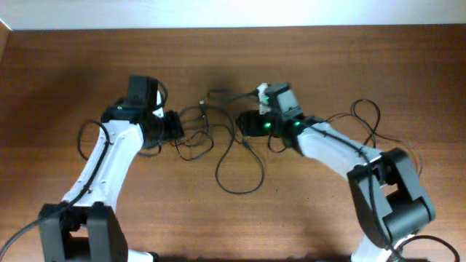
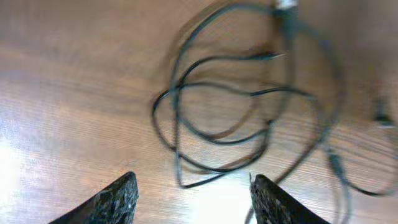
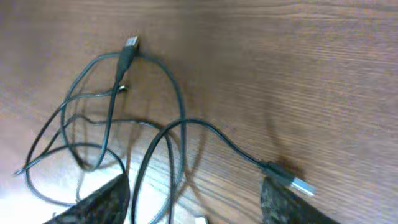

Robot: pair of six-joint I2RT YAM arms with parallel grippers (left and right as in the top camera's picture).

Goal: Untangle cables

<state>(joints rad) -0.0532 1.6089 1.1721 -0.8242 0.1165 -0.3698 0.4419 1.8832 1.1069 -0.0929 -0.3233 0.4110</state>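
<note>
1. Overhead: the cables [image 1: 218, 138] are lying in a loose tangle at the middle of the table [image 1: 328, 58], with one long loop trailing toward the near edge. The left gripper [image 1: 175, 125] and right gripper [image 1: 244, 124] are facing the tangle from opposite sides, close to it; their jaws are too small here to read.

2. Left wrist: the left gripper [image 2: 194, 186] is hanging with its jaws well apart and gripping nothing. The overlapping loops are lying just ahead of the fingertips, with a silver-tipped plug [image 2: 286, 5] at the far end.

3. Right wrist: the right gripper [image 3: 194, 193] is also standing wide and empty. A strand is running between its fingers on the wood, apparently not pinched. A USB plug [image 3: 130, 43] is lying at the far end of the strands, and a second plug [image 3: 298, 185] beside the right-hand finger.

4. Handling, as a judgement: these cords are looking light, limp and springy, so they are likely dragging their neighbours along. The stiff plug ends, or a single strand clear of the crossings, are looking like the safest holds.
</note>
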